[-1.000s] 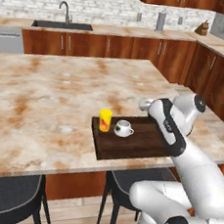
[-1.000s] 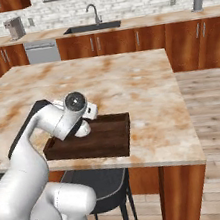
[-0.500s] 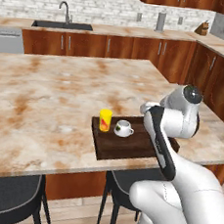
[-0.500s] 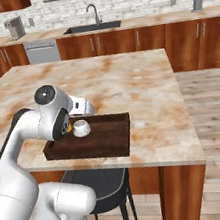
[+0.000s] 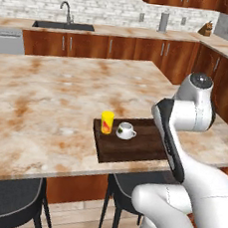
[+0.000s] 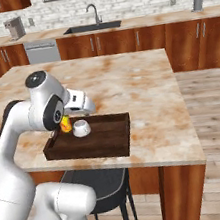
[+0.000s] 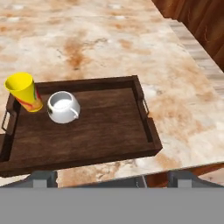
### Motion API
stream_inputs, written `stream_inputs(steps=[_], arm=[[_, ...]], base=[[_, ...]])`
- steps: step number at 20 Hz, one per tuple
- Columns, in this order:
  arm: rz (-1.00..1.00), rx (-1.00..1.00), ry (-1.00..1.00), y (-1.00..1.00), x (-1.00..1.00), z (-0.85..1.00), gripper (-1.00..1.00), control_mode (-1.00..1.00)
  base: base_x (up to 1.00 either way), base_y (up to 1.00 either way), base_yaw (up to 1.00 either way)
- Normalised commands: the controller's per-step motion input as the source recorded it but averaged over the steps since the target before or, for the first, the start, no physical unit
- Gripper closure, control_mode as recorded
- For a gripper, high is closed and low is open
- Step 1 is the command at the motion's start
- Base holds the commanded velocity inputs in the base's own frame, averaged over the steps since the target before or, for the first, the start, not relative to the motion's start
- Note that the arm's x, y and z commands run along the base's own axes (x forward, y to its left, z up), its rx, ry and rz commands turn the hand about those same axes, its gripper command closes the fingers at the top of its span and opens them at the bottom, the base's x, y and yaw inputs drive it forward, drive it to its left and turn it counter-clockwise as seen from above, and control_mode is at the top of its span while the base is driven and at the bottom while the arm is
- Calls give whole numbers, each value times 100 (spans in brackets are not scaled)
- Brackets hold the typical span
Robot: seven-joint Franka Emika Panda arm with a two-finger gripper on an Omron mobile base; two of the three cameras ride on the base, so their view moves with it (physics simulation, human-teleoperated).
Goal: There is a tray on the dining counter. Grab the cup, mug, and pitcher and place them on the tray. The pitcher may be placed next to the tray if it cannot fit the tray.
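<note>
The gripper [image 7: 111,178] is spread wide, nothing is held, and it is raised above the near edge of the tray [image 7: 105,131]. On the tray the mug [image 7: 63,106] is seen upright at one end, with the cup [image 7: 24,92] just beside it in the corner. The tray is set at the edge of the dining counter [image 5: 52,99]. The pitcher [image 5: 163,22] is spotted far off on the back counter [image 5: 115,31].

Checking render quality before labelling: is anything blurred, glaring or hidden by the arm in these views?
Hand view: sharp and evenly lit, the yellow handleless tumbler and squat white mug cast only faint shadows on the dark brown wooden tray. Left base view: the arm hides the tray's right end. Right base view: the arm partly covers the tumbler; no glare.
</note>
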Motion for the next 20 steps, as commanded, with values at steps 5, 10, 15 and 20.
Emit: stream_inputs(steps=[5,10,15,20], arm=[[-3,1,2,-3,-65,0,-100,-100],[-1,0,0,12,-63,0,-100,-100],[1,2,0,20,-35,8,-100,-100],[3,0,0,10,-16,17,-100,-100]], base=[[0,0,0],[0,0,0],[0,0,0],[0,0,0]])
